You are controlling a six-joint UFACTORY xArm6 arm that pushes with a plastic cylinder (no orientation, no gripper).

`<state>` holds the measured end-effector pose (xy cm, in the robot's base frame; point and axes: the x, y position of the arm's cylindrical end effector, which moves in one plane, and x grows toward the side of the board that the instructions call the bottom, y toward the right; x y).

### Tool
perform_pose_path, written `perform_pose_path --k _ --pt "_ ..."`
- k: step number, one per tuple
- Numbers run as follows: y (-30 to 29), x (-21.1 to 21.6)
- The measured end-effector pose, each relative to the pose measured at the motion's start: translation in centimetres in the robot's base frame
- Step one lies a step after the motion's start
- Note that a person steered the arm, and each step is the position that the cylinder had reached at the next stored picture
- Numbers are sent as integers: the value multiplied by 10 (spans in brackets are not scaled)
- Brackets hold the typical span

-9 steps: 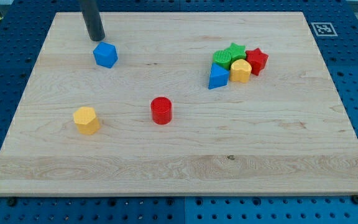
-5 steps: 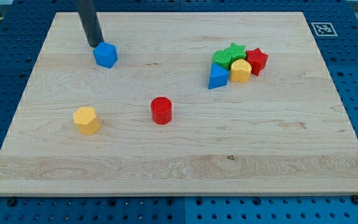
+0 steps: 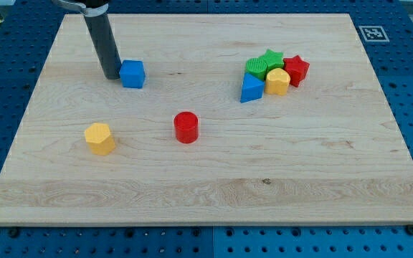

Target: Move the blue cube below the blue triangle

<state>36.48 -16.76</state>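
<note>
The blue cube (image 3: 132,74) lies on the wooden board (image 3: 206,186) at the upper left. My tip (image 3: 111,75) stands right against the cube's left side. The blue triangle (image 3: 250,89) lies at the upper right, at the lower left of a cluster of blocks, far to the right of the cube.
The cluster holds a green cylinder (image 3: 257,69), a green star (image 3: 271,58), a yellow block (image 3: 277,82) and a red star (image 3: 297,69). A red cylinder (image 3: 186,127) lies near the middle. A yellow block (image 3: 100,137) lies at the lower left.
My tip has moved down the view and now touches the cube's left side. The blue cube has shifted a little right and down, and has turned.
</note>
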Motion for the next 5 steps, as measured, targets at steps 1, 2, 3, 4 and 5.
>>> perform_pose_path --k 1,2,3,4,5 --pt "0 0" --pt "11 0" --pt "15 7" --pt "20 12" --pt "23 15"
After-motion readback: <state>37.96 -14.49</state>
